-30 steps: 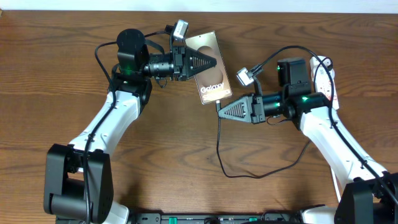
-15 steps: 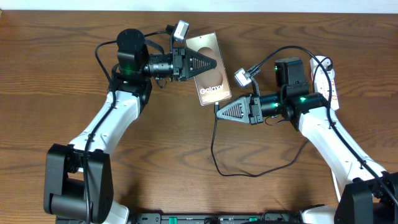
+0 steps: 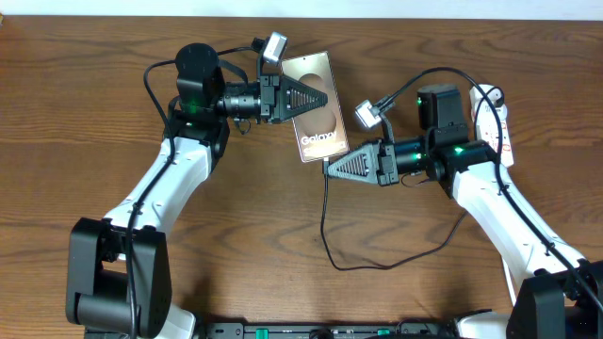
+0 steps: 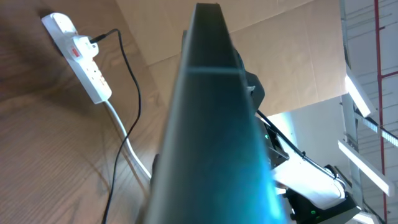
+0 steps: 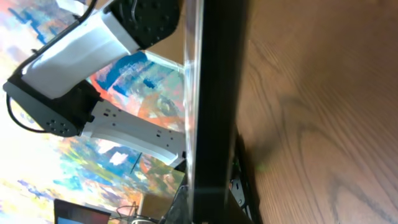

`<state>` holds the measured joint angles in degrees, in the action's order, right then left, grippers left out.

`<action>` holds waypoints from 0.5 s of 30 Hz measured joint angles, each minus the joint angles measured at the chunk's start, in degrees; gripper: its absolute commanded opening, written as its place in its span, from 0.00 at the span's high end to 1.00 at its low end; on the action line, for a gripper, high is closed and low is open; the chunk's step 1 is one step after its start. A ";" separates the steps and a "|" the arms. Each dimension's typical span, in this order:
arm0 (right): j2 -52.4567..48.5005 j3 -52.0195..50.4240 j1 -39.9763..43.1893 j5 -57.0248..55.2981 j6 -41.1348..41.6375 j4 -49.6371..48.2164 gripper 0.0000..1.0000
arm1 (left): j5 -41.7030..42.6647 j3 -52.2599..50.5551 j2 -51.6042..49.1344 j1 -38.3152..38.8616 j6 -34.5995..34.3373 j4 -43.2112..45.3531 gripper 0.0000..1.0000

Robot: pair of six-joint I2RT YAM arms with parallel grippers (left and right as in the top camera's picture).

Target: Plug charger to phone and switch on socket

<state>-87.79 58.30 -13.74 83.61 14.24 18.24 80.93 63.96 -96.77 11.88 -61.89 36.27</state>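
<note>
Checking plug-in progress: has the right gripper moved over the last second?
Yes. The right gripper, holding the charger, has shifted slightly left, away from the power strip and toward the phone.

1. The worktop (image 3: 283,245) is a brown wood-grain board.
2. The socket (image 3: 501,118), a white strip with red switches, lies near the far right edge, and its white cord (image 4: 124,137) trails over the wood.
3. The thin black charger (image 3: 322,217) cable loops loosely across the right half.

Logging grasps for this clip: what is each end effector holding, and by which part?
The left end effector clamps the phone across its upper half; the right end effector pinches the charger at its plug end.
</note>
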 measured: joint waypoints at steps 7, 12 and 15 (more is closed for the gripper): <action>-0.02 -0.15 0.00 -0.02 2.14 -1.44 0.99 | -0.20 0.00 0.00 -0.22 1.05 0.04 0.92; -0.02 -0.15 0.02 -0.57 2.14 -1.86 0.99 | -1.38 0.00 0.00 -0.79 1.62 -0.07 0.93; -0.02 -0.15 0.02 -0.61 2.14 -1.90 0.99 | -4.81 0.00 0.00 -2.29 2.01 -0.11 0.93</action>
<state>-87.81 58.15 -13.72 83.00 16.38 16.34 76.12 63.96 -96.77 9.58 -59.88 36.16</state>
